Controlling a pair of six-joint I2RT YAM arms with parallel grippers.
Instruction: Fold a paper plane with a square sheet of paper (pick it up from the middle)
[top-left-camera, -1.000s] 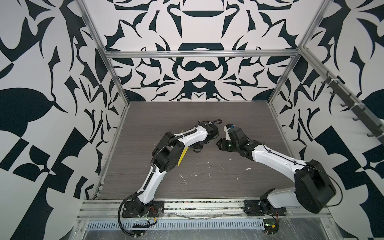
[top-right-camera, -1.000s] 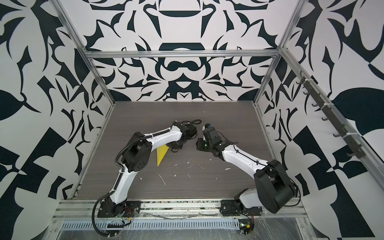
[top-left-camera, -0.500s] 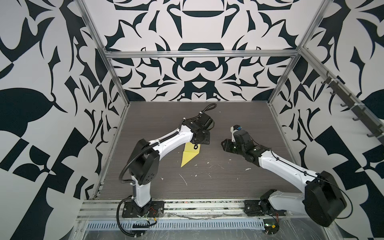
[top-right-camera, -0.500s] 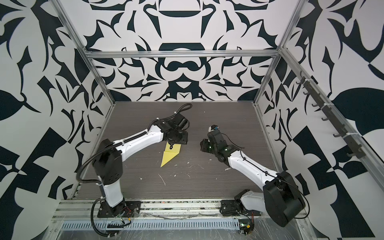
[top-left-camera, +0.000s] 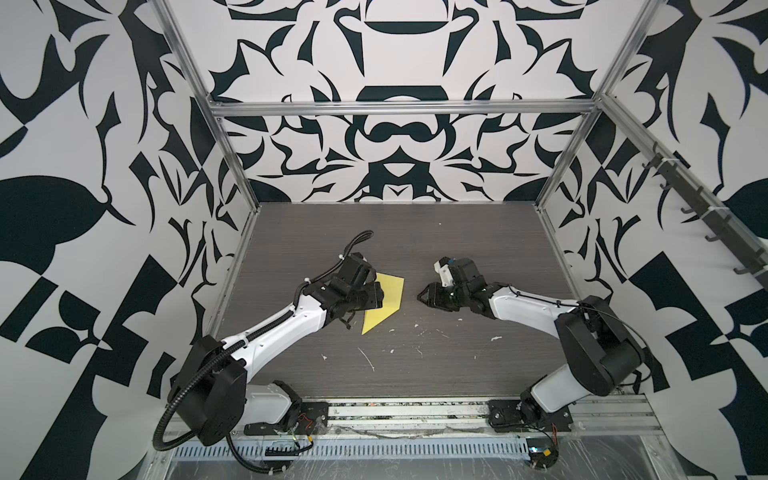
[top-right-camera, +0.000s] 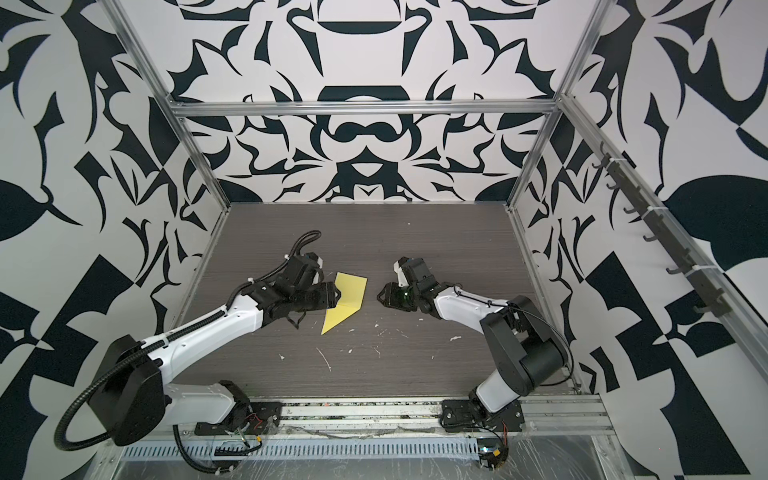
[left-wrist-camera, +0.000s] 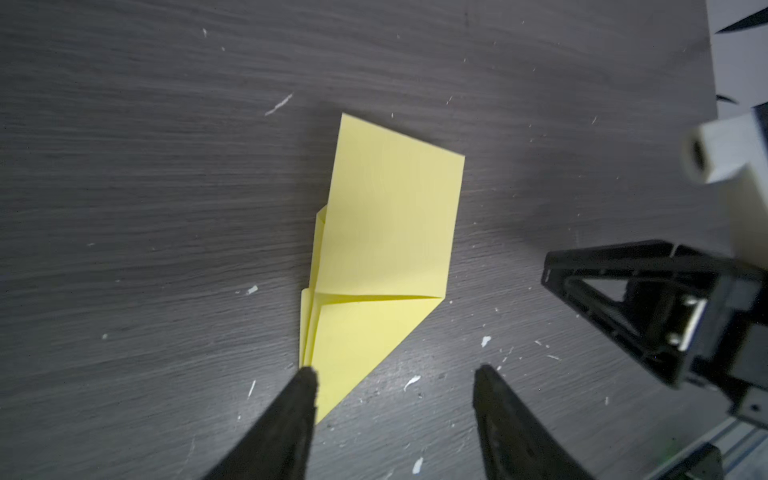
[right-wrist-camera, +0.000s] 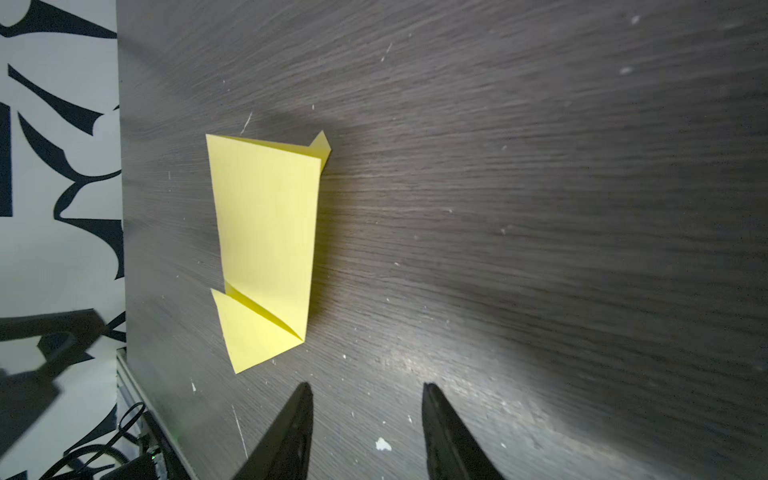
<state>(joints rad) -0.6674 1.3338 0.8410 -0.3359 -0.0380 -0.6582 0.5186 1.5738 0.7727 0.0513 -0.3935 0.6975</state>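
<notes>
The folded yellow paper (top-left-camera: 390, 291) lies flat on the dark table (top-left-camera: 457, 374), a little left of the middle. Its pointed end faces the near edge and its wide end faces the far wall. It is a long, narrow shape, not yet a finished plane.

The left gripper (left-wrist-camera: 395, 372) hangs over the paper's left side with its fingers moderately spread and nothing between them. In the left wrist view one fingertip (left-wrist-camera: 306, 380) sits at the edge of the paper near the point; I cannot tell whether it touches. The right gripper (right-wrist-camera: 367, 386) waits just right of the paper, clear of it, with its fingers also spread and empty.

Several things could go wrong from here:
- The sheet is thin and flat, so a fingertip coming down may push it across the table instead of getting under an edge.
- The layers along the left side (left-wrist-camera: 312, 291) are slightly fanned, and a small corner (right-wrist-camera: 322, 143) stands up at the far end. A pinch could catch only the top layer and pull the fold open.
- A pinch away from the middle line would probably skew the next crease.
- The two grippers face each other across the paper, so they could bump if both close in together.
- The white flecks (top-left-camera: 368, 359) on the table could end up under the paper and spoil a crease.
</notes>
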